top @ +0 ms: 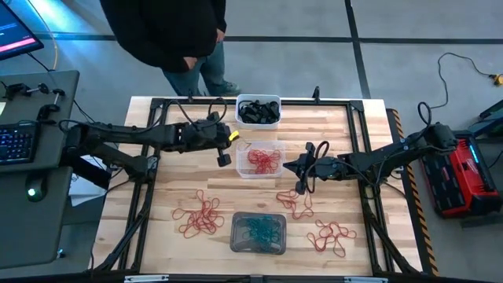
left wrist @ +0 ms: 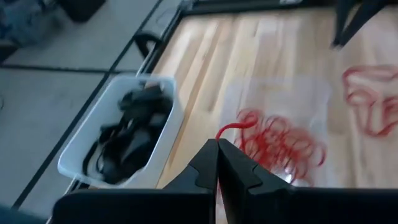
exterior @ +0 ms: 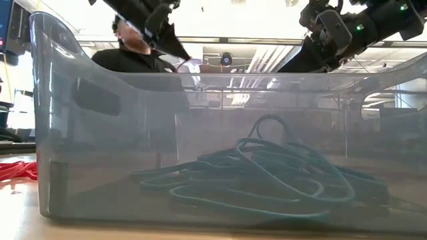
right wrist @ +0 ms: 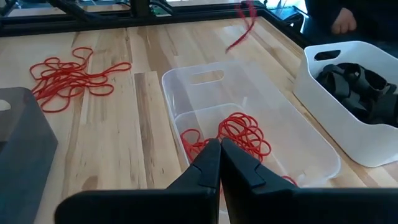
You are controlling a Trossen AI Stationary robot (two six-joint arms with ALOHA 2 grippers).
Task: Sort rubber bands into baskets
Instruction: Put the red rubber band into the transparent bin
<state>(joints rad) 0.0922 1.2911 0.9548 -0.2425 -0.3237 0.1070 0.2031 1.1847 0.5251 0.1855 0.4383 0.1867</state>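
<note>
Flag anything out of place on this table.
Loose red rubber bands lie in three heaps on the bare wood around the grey basket, unsorted. The clear basket and white basket look properly filled.

Both arms dark, near-black, built of slim jointed segments with bulkier housings at the joints. Left arm (top: 134,135): loose black cables looped along it, a small yellow marking near the wrist. Right arm (top: 393,156): black cable loops above the elbow and near the wrist; small green lights show on its housing in the low view. Left hand (left wrist: 217,163) and right hand (right wrist: 220,163): two matte black, wedge-shaped fingers each.
</note>
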